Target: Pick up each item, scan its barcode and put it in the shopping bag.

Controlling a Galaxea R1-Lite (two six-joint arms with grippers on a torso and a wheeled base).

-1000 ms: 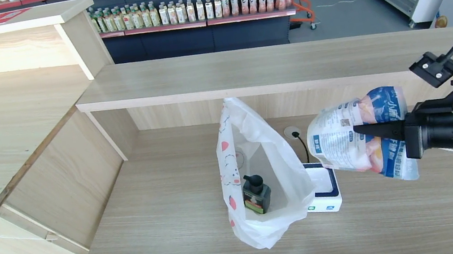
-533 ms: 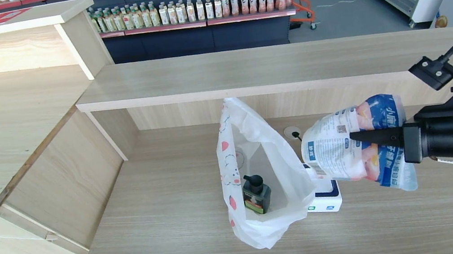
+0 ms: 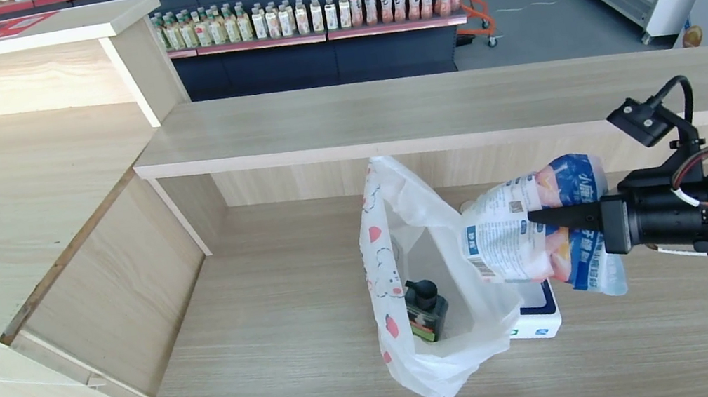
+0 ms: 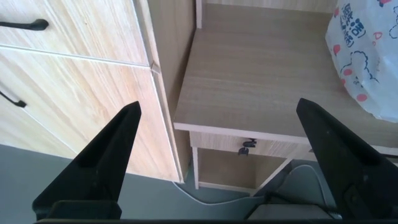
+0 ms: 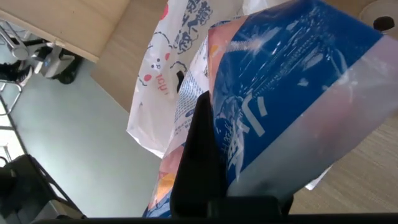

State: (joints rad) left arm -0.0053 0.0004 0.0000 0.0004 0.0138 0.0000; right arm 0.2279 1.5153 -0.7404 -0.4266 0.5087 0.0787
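My right gripper (image 3: 546, 222) is shut on a blue and white snack packet (image 3: 529, 227), holding it in the air over the white barcode scanner (image 3: 537, 315) and just right of the shopping bag's mouth. In the right wrist view the packet (image 5: 292, 93) sits against one black finger (image 5: 199, 155). The white shopping bag (image 3: 416, 274) with red hearts stands open on the lower counter (image 3: 290, 336), with a dark pump bottle (image 3: 426, 310) upright inside. My left gripper (image 4: 221, 155) is open and is held higher than the counter's front left corner, beside the drawers; part of the bag (image 4: 367, 56) is in its view.
A raised wooden ledge (image 3: 424, 105) runs behind the bag, and a taller counter block (image 3: 6, 197) stands to the left. Drawers with black handles (image 4: 25, 25) are under that block. A cable port lies behind the packet. Store shelves with bottles (image 3: 310, 13) stand far behind.
The right gripper has carried the packet left and slightly down, toward the bag's mouth and over the scanner. The head camera has shifted a little, moving the whole scene right.
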